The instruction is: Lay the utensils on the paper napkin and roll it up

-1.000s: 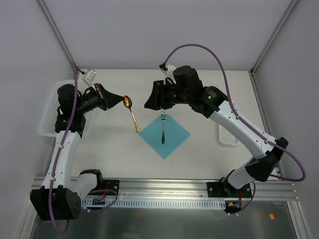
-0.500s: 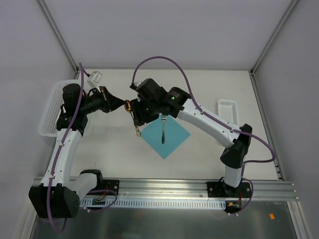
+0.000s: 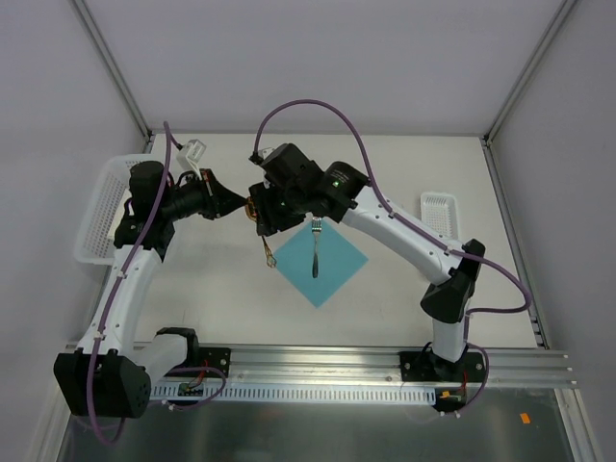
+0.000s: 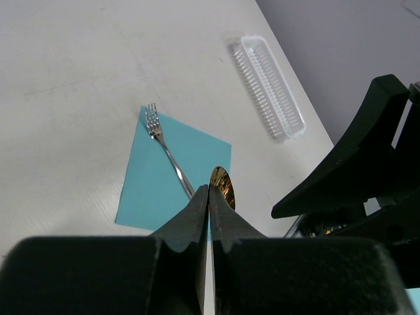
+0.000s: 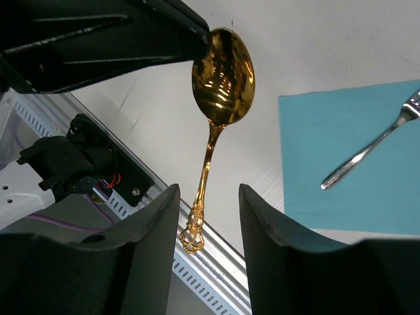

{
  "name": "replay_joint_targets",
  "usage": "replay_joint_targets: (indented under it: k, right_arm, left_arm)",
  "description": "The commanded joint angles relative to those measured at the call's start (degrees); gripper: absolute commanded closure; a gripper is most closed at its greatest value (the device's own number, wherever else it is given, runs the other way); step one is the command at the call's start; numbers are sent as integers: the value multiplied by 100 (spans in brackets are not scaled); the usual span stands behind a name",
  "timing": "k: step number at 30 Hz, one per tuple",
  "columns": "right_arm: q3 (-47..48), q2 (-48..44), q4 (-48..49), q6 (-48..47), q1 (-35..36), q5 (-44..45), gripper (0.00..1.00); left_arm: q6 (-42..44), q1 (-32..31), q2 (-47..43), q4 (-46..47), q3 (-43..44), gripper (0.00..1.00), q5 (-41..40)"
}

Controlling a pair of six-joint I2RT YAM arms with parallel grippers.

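Observation:
A gold spoon (image 5: 222, 72) hangs bowl-up above the table, its ornate handle (image 3: 265, 252) pointing down. My left gripper (image 4: 209, 190) is shut on the rim of the spoon's bowl (image 4: 224, 188). My right gripper (image 5: 209, 197) is open, its fingers (image 5: 151, 223) on either side of the handle without touching it. The turquoise paper napkin (image 3: 332, 268) lies flat on the table as a diamond, just right of the spoon. A silver fork (image 3: 315, 245) rests on it, tines toward the back. Both also show in the left wrist view: fork (image 4: 164, 141), napkin (image 4: 151, 190).
A white mesh basket (image 3: 96, 207) stands at the table's left edge. A small white ribbed tray (image 3: 438, 212) lies at the right. An aluminium rail (image 3: 318, 361) runs along the near edge, behind the spoon's tip in the right wrist view.
My right arm has swung left from above the napkin's back corner to the hanging spoon and now straddles its handle. My left gripper shifted slightly right, still holding the spoon.

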Motion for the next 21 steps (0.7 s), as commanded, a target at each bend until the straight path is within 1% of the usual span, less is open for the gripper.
replay_joint_targets:
  k: [1, 7, 9, 17, 20, 21]
  right_arm:
    - [431, 141, -80, 17, 32, 60, 56]
    - [493, 326, -176, 61, 32, 121, 60]
    - [502, 361, -194, 61, 32, 306, 63]
    - [502, 485, -203, 96, 32, 279, 64]
    - [485, 502, -203, 96, 32, 306, 72]
    - [493, 493, -194, 96, 32, 297, 77]
  left_arm:
    - [71, -57, 26, 62, 237, 100, -29]
    - [80, -74, 61, 53, 237, 100, -46]
    - [80, -83, 70, 53, 237, 100, -46]
    - [124, -127, 149, 53, 184, 100, -108]
    - [133, -144, 158, 53, 166, 100, -117]
    - [142, -145, 149, 53, 175, 100, -108]
